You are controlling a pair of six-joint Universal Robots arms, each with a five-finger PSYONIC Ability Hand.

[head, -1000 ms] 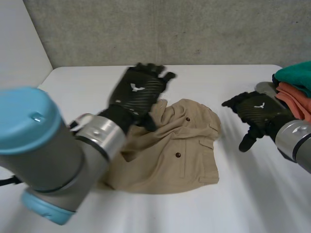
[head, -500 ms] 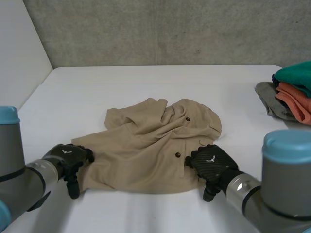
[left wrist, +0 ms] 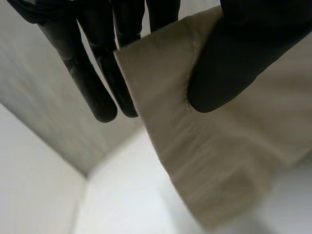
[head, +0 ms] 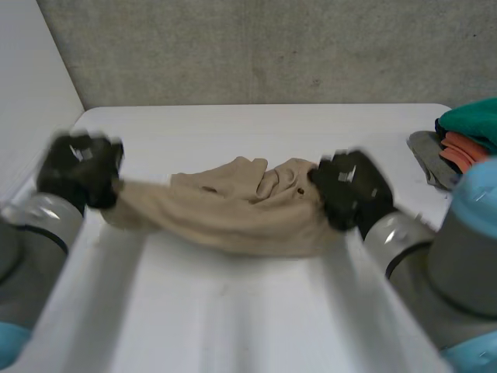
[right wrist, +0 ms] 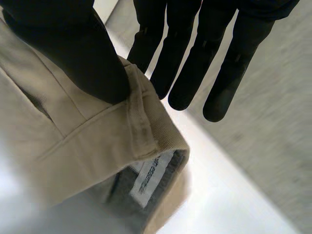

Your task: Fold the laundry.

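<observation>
Raised off the middle of the white table [head: 256, 124] since half a second ago, the beige shorts [head: 233, 214] sag, held up at both ends, their far part touching the surface. The left hand [head: 78, 167] pinches a stitched edge between thumb and straight fingers; the right hand [head: 349, 190] likewise pinches the waistband.

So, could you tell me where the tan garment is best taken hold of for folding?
Probably at the tan garment's two opposite ends, each from its outer side. The left hand pinches a stitched hem, the right hand the thick waistband by the label. These firm edges should hold, and the cloth spreads between them.
</observation>
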